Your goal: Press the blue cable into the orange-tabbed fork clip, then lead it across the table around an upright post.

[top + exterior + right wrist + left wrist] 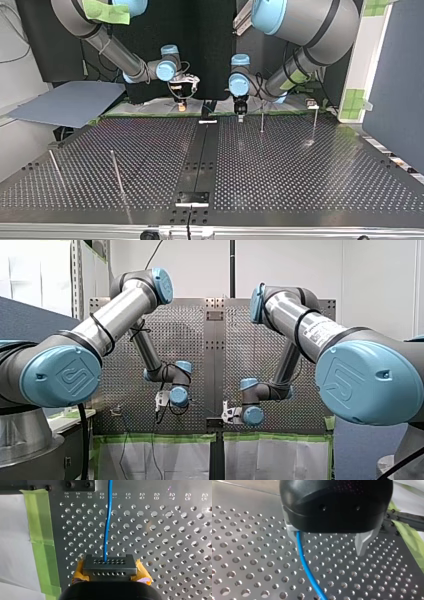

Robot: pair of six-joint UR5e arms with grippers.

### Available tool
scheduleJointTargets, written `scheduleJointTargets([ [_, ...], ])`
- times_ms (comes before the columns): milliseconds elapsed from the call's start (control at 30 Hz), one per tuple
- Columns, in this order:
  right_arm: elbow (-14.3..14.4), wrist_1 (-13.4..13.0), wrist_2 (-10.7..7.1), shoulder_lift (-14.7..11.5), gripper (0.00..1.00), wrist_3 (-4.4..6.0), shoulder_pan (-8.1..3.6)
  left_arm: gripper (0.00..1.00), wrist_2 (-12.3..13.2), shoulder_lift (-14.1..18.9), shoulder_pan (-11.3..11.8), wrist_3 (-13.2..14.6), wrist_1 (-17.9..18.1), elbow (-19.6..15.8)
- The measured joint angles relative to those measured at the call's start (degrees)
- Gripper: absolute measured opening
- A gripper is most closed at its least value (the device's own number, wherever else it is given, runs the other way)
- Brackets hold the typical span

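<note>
The blue cable point(108, 525) runs straight ahead from the tip of my right gripper point(110, 565), which has orange tabs around a black perforated block and looks shut on the cable's end. In the left wrist view the same cable point(308, 572) hangs along the inner side of one metal finger point(294, 540) of my left gripper point(328, 552), whose jaws stand wide open with nothing clamped. Both grippers hover near the table's far edge in the top view, the right one point(182, 106) and the left one point(241, 116) close together. I cannot make out an orange-tabbed clip.
Thin upright posts stand on the perforated table: two near my left gripper point(262, 120) point(315, 122) and two towards the top view's lower left point(116, 172) point(55, 167). Green tape point(40, 520) lines the table edge. A grey board point(70, 102) lies off the table.
</note>
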Motion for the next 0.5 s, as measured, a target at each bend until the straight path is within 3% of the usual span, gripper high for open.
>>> scheduleJointTargets([
  [300, 0.0, 0.4, 0.01, 1.0, 0.0, -0.05, -0.42, 0.99, -1.2, 1.0, -0.8, 0.0, 0.2, -0.3],
  [500, 0.0, 0.4, 0.03, 1.0, 0.0, -0.05, -0.56, 0.99, -2.0, 2.4, -1.0, -0.6, 2.6, -2.5],
])
